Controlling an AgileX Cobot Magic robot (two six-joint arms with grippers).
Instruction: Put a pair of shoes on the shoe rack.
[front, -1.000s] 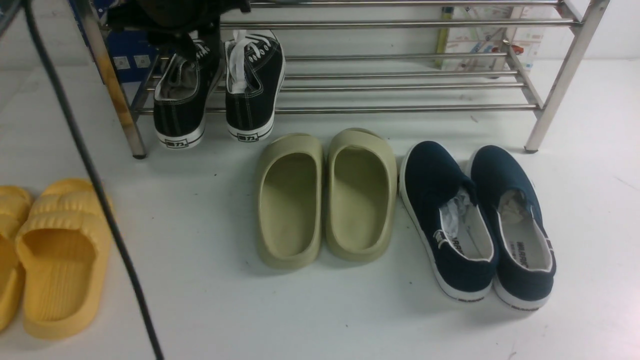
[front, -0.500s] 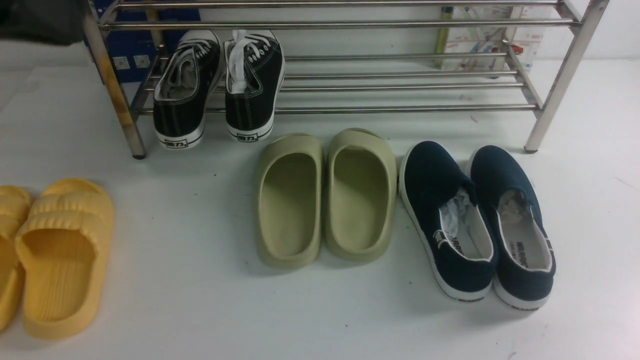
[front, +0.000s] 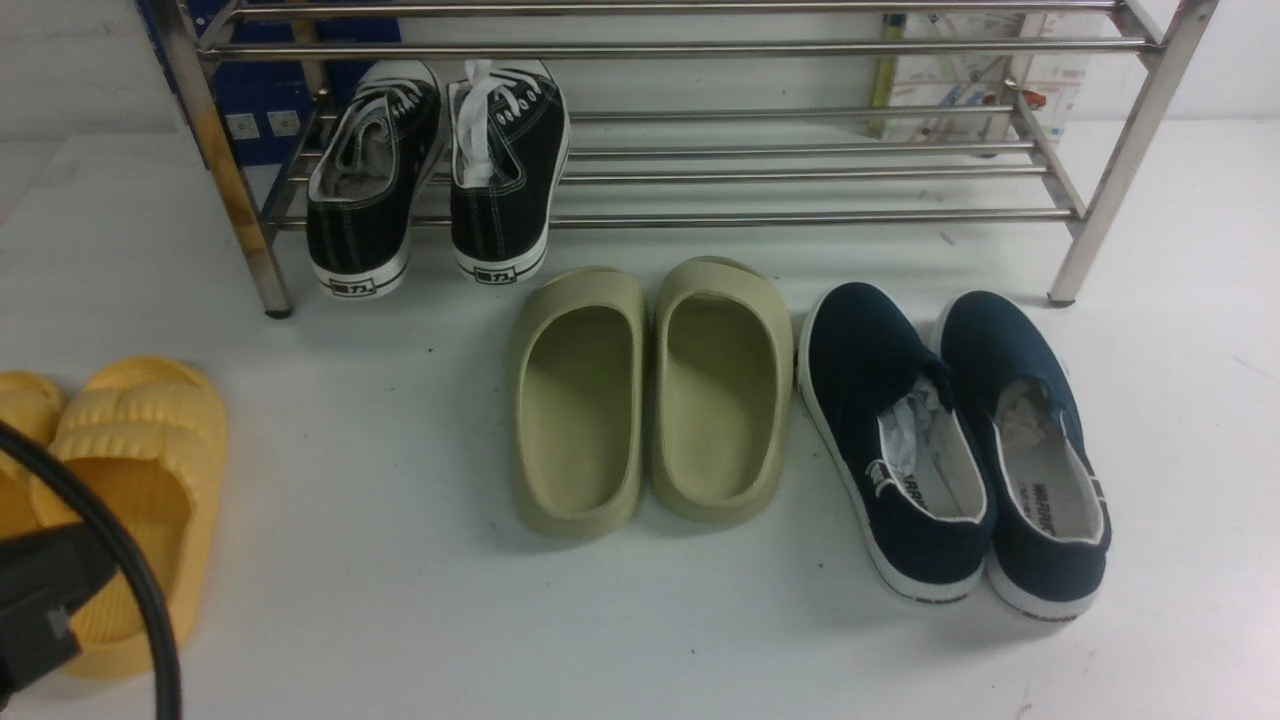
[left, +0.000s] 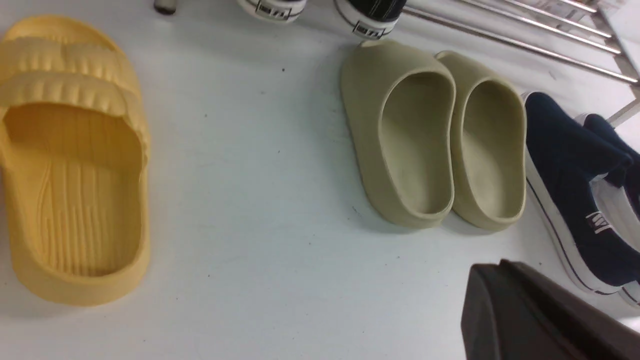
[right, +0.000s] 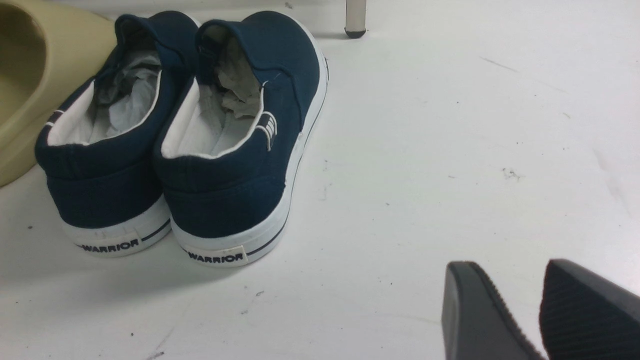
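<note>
My left gripper (left: 540, 315) shows as one dark mass with fingers pressed together, holding nothing, over the white floor (front: 400, 600). In the right wrist view my right gripper (right: 542, 310) shows two ribbed black pads with a narrow gap, nothing between them.

The pair of black canvas sneakers (front: 440, 170) sits on the lowest shelf at the left end of the steel shoe rack (front: 800, 180), toes in, heels hanging over the front bar; white laces, white rubber soles, small heel tags too small to read. Only the front view shows them whole; the left wrist view catches just the heels (left: 320, 7).

Olive foam clogs (front: 650, 400), smooth and rounded, stand side by side on the floor in front of the rack. Navy slip-ons (right: 185, 135) beside them, paper stuffed inside; heel labels read "WARRIOR", legible only in the right wrist view. Yellow ribbed slides (left: 70, 165) lie near the floor's left edge, grooved footbed clear in the left wrist view.
</note>
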